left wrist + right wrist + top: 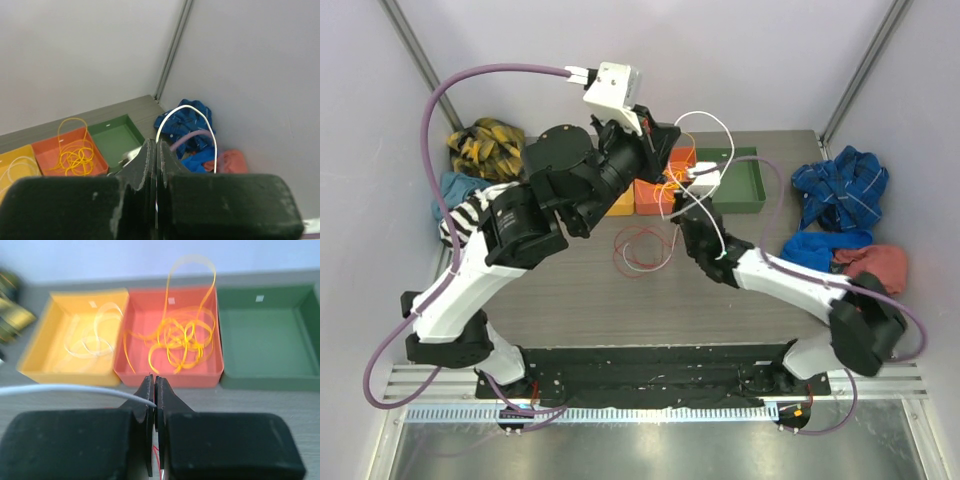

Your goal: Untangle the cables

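Note:
A white cable (720, 125) arcs in the air between my two grippers. My left gripper (665, 140) is raised over the trays and shut on the cable partway along; in the left wrist view the cable (187, 107) loops out from the closed gripper (156, 145). My right gripper (688, 190) is shut on the same cable, which enters from the left (65, 388) at the closed gripper (154, 382). A red cable (642, 250) lies looped on the table below. A yellow-orange cable (180, 340) fills the orange tray (137, 315). Another white cable (95, 337) lies in the yellow tray (55, 325).
An empty green tray (745, 185) stands right of the orange one. Blue cloths (840, 185) and a reddish cloth (875, 262) lie at the right edge. A yellow-black cloth (485, 145) and a striped cloth (460, 215) lie at the back left.

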Motion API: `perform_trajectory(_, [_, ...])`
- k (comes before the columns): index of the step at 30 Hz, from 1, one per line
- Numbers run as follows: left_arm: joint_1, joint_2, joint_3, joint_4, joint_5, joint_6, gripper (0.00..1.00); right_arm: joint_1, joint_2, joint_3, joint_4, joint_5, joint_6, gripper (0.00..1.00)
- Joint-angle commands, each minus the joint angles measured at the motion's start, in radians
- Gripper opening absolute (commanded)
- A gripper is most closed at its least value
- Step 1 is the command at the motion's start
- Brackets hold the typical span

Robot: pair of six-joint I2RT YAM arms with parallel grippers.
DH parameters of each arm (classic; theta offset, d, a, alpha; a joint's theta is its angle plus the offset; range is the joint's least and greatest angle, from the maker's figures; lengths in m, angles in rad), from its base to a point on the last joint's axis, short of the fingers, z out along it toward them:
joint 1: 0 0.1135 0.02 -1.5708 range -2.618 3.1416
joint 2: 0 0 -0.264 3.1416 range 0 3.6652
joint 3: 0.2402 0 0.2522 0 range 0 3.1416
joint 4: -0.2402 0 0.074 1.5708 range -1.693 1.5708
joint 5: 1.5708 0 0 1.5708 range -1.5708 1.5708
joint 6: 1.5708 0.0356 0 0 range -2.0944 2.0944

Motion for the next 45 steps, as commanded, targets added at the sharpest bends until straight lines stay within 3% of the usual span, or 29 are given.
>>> perform_trajectory(1, [-0.001, -0.069, -0.063, 0.051, -0.100, 0.013, 0.00, 0.007, -0.215, 0.080, -0.074, -0.015, -0.024, 0.01])
perform_trajectory(6, [0.020, -0.124, -0.229, 0.080, -0.176, 0.001, 0.00, 0.007, -0.398, 0.213, -0.230, -0.068, -0.033, 0.01])
perform_trajectory(14, [0.133, -0.188, -0.594, 0.205, -0.046, -0.136, 0.00, 0.007, -0.482, 0.429, -0.450, -0.243, 0.030, 0.01])
perform_trajectory(19, [0.132, -0.207, -0.888, 0.428, 0.077, -0.226, 0.01, 0.007, -0.513, 0.361, -0.484, -0.296, 0.086, 0.01])
perform_trajectory(22, [0.134, -0.219, -1.002, 0.547, 0.090, -0.260, 0.09, 0.007, -0.529, 0.293, -0.479, -0.315, 0.112, 0.01])
perform_trajectory(28, [0.134, -0.243, -1.080, 0.678, 0.181, -0.277, 0.14, 0.007, -0.509, 0.250, -0.465, -0.365, 0.148, 0.01])
perform_trajectory(37, [0.132, -0.332, -1.200, 0.825, 0.264, -0.318, 0.41, 0.007, -0.464, 0.215, -0.432, -0.391, 0.192, 0.01])
perform_trajectory(42, [0.135, -0.346, -1.232, 0.832, 0.241, -0.314, 0.66, 0.005, -0.437, 0.196, -0.415, -0.403, 0.208, 0.01])
perform_trajectory(45, [0.137, -0.349, -1.249, 0.818, 0.198, -0.312, 0.76, 0.005, -0.412, 0.196, -0.407, -0.389, 0.202, 0.01])
